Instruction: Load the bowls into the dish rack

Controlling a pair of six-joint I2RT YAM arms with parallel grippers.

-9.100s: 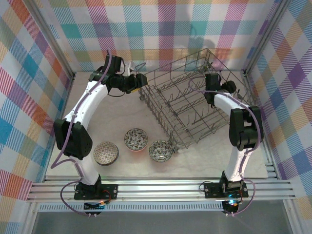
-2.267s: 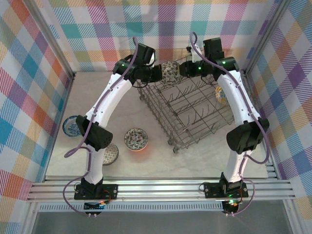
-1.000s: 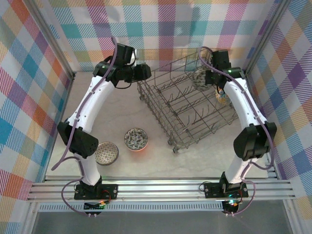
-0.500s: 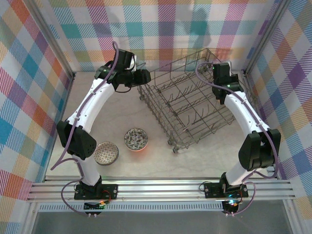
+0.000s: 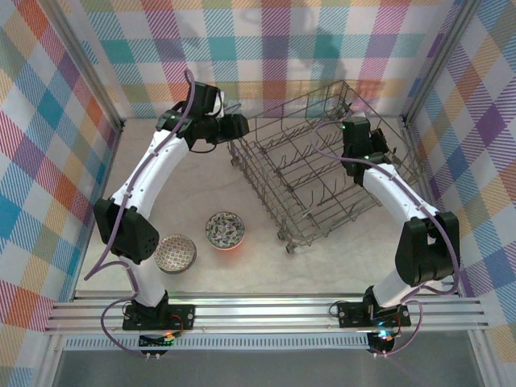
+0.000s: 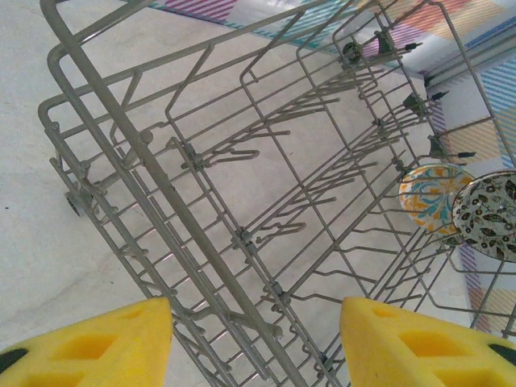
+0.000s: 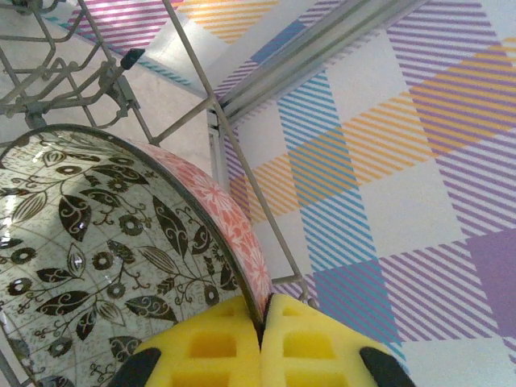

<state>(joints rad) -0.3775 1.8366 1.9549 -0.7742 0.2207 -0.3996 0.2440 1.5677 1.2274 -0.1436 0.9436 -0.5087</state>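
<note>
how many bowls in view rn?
4. On the table, left of the dish rack: grey mosaic bowl and a bowl with orange-red outside. At the rack's right end: orange-yellow bowl, plus dark floral bowl gripped by the right pincer. More may be hidden.

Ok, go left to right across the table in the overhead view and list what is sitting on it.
grey mosaic bowl → bowl with an orange-red outside → dish rack
</note>
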